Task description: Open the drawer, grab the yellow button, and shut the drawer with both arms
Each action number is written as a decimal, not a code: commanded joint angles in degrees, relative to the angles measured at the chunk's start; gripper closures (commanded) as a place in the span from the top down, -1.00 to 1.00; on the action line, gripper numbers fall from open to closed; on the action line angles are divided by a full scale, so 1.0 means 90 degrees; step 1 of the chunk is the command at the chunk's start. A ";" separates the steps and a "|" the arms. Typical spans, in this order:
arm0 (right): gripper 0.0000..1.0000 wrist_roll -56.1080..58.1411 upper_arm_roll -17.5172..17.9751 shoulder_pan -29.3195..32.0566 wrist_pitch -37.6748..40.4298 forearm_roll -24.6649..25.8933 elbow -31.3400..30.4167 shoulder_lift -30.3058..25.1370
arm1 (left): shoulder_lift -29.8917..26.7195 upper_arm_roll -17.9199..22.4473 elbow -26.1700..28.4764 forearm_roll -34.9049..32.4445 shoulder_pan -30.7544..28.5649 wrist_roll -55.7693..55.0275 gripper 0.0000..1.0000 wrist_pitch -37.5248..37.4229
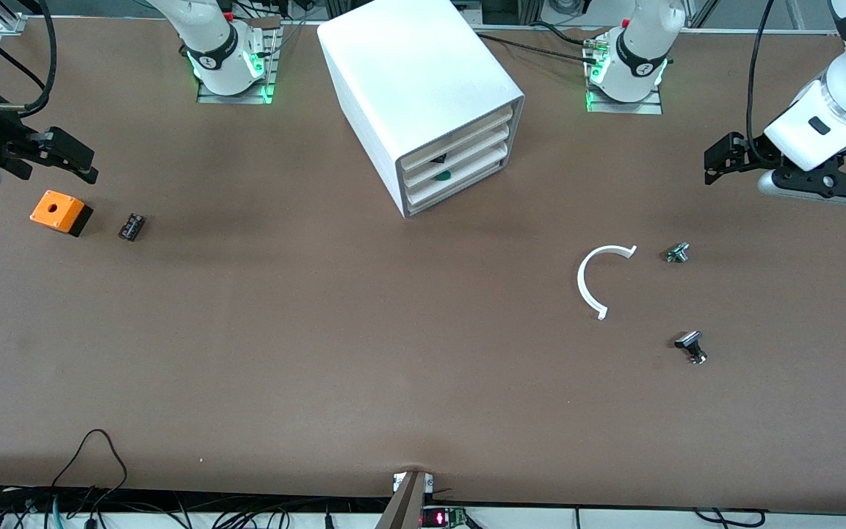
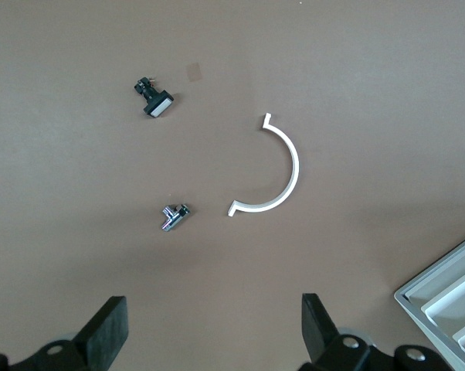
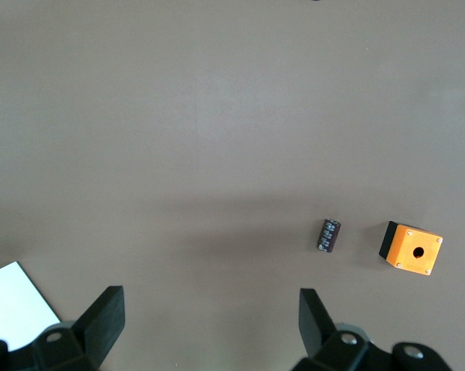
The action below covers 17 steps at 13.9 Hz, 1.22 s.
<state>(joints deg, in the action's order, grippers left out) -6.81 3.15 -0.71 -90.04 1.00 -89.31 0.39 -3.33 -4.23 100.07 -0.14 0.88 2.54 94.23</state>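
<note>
White drawer cabinet [image 1: 423, 95] stood mid-table near bases, all drawers shut; dark and green shapes showed through drawer fronts. Could not make out the button for certain in any view; could not tell where it was. No readable writing or brand anywhere.

Left gripper [image 1: 724, 158] hung over left arm's end of table, jaws wide, empty. White curved piece [image 1: 623, 251], small silver part [image 1: 677, 253] and black-capped part [image 1: 691, 345] lay apart nearby.

Right gripper [image 1: 63, 156] hung over right arm's end, jaws wide, empty. Orange cube [image 1: 59, 211] and small black cylinder [image 1: 131, 226] lay just nearer camera.
</note>
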 commanded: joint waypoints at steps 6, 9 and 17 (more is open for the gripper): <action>1.00 -0.0093 0.0021 -0.0009 -0.0006 -0.0043 -0.0037 0.0064 | 0.0135 -0.0145 -0.0318 -0.0111 0.0000 0.0041 0.98 -0.0187; 1.00 -0.0025 0.0031 -0.0164 0.0081 0.0267 -0.0106 0.0142 | 0.0135 -0.0165 -0.0328 -0.0111 0.0000 0.0031 0.98 -0.0187; 1.00 0.0014 -0.0037 -0.0449 0.0238 0.0106 -0.0155 0.0319 | 0.0155 -0.0155 -0.0367 0.0035 -0.0048 0.0080 0.98 -0.0206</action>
<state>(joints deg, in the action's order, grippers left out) -6.84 3.41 -5.26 -88.51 4.98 -90.53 3.59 -3.25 -5.56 99.13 -0.12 0.74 2.54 94.14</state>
